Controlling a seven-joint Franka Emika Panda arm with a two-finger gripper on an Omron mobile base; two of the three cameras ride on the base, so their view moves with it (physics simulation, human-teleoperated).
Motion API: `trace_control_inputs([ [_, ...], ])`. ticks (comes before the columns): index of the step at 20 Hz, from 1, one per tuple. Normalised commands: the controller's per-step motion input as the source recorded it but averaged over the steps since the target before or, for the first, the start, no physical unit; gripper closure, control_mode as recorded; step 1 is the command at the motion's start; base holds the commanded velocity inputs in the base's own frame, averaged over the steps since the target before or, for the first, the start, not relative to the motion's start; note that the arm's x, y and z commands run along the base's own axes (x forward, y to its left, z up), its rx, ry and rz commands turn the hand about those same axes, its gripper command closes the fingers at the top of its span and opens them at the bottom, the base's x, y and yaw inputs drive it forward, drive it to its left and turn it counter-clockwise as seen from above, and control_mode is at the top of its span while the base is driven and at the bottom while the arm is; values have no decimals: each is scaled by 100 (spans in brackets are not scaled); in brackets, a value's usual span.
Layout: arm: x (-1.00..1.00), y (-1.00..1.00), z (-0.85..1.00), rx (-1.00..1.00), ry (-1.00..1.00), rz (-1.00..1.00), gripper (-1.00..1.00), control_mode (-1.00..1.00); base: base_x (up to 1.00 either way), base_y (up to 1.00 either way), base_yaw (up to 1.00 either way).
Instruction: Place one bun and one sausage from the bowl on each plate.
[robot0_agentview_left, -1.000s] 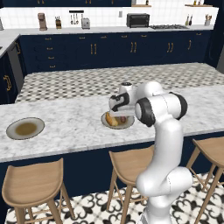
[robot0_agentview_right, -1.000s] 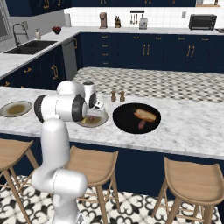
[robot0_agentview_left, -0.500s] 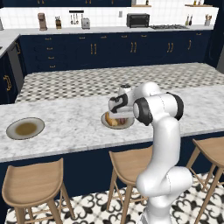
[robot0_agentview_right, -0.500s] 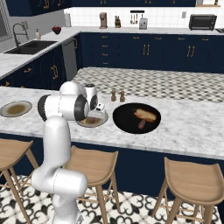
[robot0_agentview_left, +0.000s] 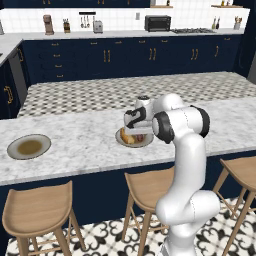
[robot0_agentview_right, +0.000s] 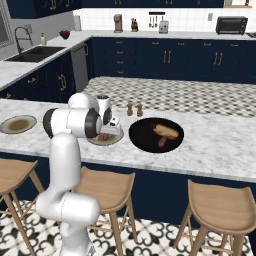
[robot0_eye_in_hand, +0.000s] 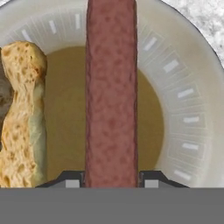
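Note:
My gripper (robot0_eye_in_hand: 111, 181) is shut on a reddish-brown sausage (robot0_eye_in_hand: 111, 87), which runs lengthwise between the two fingers (robot0_eye_in_hand: 72, 179). It hangs low over the middle of a grey plate (robot0_eye_in_hand: 188, 87) with a brownish centre. A tan bun (robot0_eye_in_hand: 22, 118) lies on that plate, left of the sausage. In the base views the gripper (robot0_agentview_left: 134, 125) hovers over this plate (robot0_agentview_left: 145, 142) near the counter's front edge. The black bowl (robot0_agentview_right: 142, 137) sits just right of the plate (robot0_agentview_right: 106, 140) and holds another bun (robot0_agentview_right: 166, 131) and sausage (robot0_agentview_right: 161, 142). A second plate (robot0_agentview_left: 29, 146) lies far left, bare.
Two small shakers (robot0_agentview_right: 134, 109) stand behind the bowl on the marble island. Wooden stools (robot0_agentview_left: 37, 212) line the island's near side. A patterned floor runs behind the marble.
The hand has barely moved over the plate; its hold on the sausage looks the same.

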Motion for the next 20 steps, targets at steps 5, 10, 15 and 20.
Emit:
trace_control_inputs([
  [5,0,0,0,0,0,0,-100,-100,0,0,0],
  [10,-11,-6,53,0,0,0,-100,-100,0,0,0],
  [15,-36,-14,88,1,0,-10,-100,-100,0,0,0],
  [20,-50,-58,36,1,0,-24,-100,-100,0,0,0],
])
